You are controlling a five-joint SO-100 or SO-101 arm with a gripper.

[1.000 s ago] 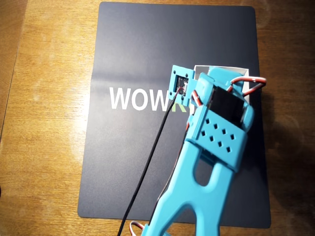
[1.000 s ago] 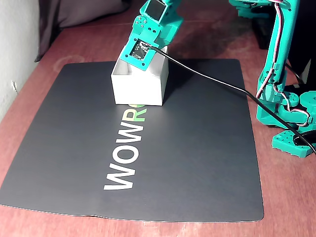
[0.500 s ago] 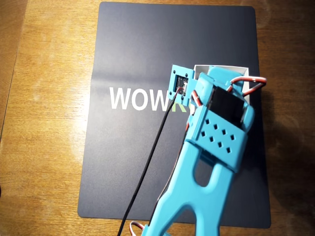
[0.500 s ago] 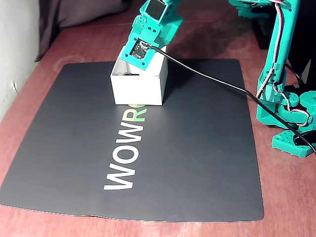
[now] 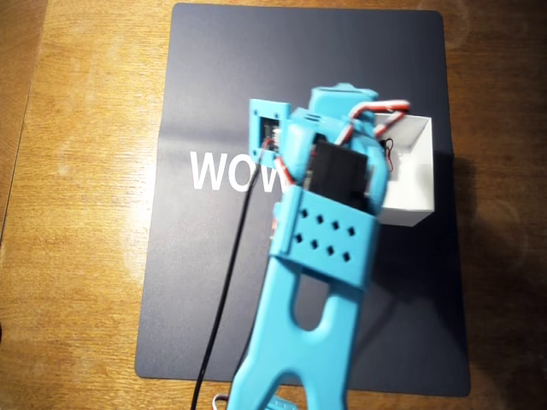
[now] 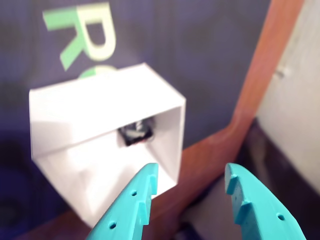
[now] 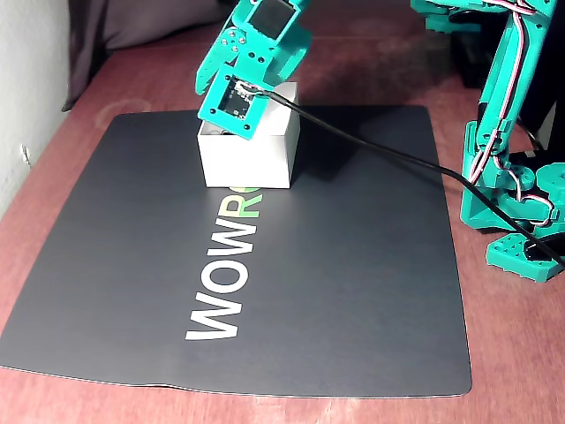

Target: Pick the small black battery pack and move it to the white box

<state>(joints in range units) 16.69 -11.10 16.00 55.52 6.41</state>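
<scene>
Partly blurred battery pack [image 6: 136,133] inside white box [image 6: 100,107].

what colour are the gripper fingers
Teal, or turquoise; the gripper fingers show best in the wrist view, spread apart above the white box.

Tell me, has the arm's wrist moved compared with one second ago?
Yes. In the overhead view the wrist has shifted left, away from the white box, and now covers the "W" lettering on the mat.

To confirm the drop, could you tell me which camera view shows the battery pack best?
The wrist view: the battery pack lies inside the white box, beyond the open gripper. The overhead view shows only thin wires at the box's edge; the fixed view shows none of it.
</scene>
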